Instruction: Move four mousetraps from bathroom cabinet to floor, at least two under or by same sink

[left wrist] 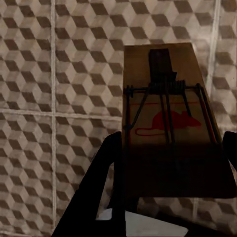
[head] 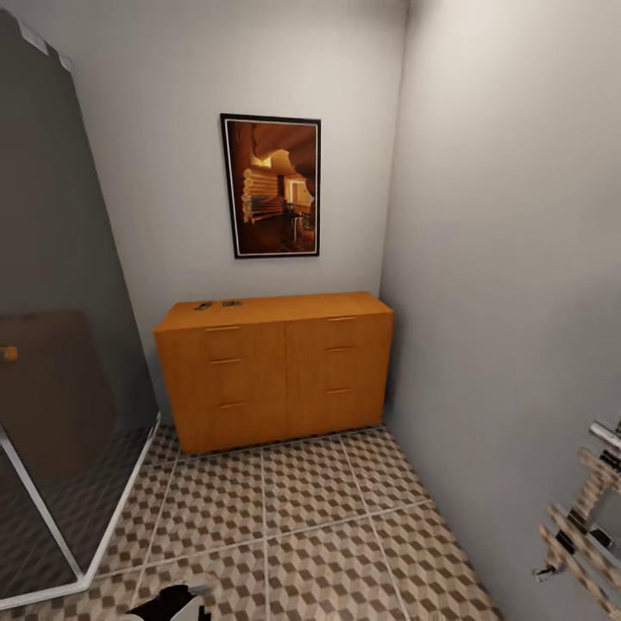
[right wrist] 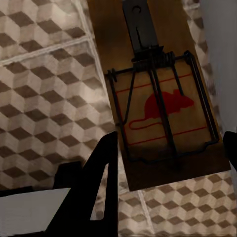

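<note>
Each pincer, left [left wrist: 170, 163] and right [right wrist: 170, 158], is gripping a mousetrap [left wrist: 168, 123] [right wrist: 160, 98] above the bathroom floor [head: 328, 517], while two more, seemingly, are lying on the far cabinet [head: 276, 371].

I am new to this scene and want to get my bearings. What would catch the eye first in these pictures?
First, the orange-brown cabinet against the back wall, under a framed picture, with two small mousetraps on its top. Then, each wrist view shows a mousetrap with a red mouse mark held between dark fingers: one in the left gripper, one in the right gripper. Under everything lies the cube-patterned bathroom floor.
</note>
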Robot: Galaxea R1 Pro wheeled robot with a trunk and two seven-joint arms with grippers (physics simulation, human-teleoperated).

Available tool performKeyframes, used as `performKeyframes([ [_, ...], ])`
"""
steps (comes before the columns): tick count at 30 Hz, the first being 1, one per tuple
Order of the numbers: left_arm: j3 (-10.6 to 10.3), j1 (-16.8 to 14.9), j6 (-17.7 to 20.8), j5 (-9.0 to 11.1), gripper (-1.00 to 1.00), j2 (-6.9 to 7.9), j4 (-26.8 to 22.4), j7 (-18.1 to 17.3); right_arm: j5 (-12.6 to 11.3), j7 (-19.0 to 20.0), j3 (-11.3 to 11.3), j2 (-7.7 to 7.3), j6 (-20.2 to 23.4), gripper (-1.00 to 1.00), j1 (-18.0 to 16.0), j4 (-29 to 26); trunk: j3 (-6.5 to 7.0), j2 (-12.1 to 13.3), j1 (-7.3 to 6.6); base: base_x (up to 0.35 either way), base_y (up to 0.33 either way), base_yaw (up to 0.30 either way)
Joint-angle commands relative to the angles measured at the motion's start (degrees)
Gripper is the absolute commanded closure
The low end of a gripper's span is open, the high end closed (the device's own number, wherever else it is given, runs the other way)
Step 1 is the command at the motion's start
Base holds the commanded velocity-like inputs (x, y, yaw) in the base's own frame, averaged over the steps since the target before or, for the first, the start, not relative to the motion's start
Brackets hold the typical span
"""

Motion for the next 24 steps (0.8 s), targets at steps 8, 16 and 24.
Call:
performKeyframes([
  [8,-0.63,9.35,-8.87,0.67,1.00,1.18,0.07,-3.03,3.11,-0.25,0.00,0.56,-11.11,1.00,0.24,7.89,-0.04,-0.04,-0.04,-0.346,0.030,0.094],
  [16,-0.58,15.81,-11.38,11.82,1.00,3.83,0.09,-3.41,3.61,-0.63,-0.04,0.54,-11.61,1.00,2.94,8.26,-0.04,-0.04,-0.04,-0.346,0.094,0.274],
  [24,-0.62,19.55,-15.73,12.70,1.00,4.19,0.09,-3.45,3.58,-0.29,-0.05,0.52,-11.67,1.00,3.42,8.26,-0.04,-0.04,-0.04,-0.346,0.106,0.068],
])
